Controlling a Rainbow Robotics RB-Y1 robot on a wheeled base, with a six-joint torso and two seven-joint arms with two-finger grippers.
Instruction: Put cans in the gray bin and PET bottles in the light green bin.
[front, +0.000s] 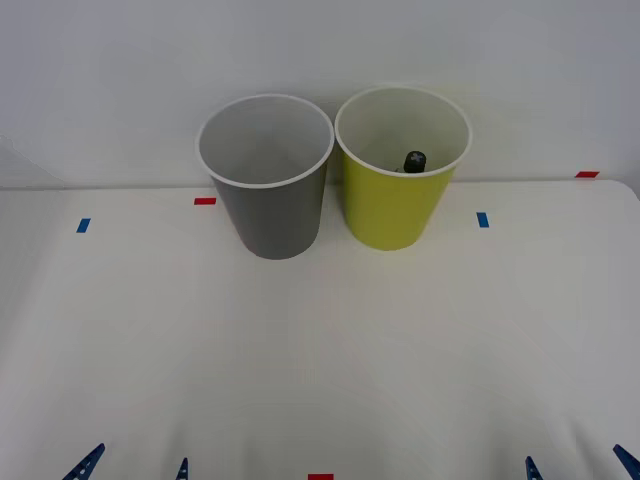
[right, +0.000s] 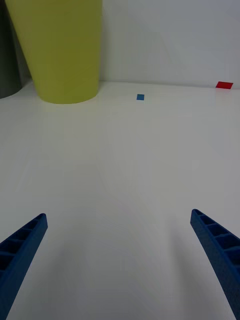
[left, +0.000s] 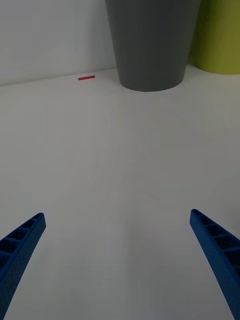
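While both bins stand side by side at the bench's far edge, you have the PET bottle inside the light green bin, only its black cap peeking above the rim. The gray bin sits just beside it on the left. Your left gripper and right gripper hover at the near edge, fingers spread wide and empty, well apart from the bottle.
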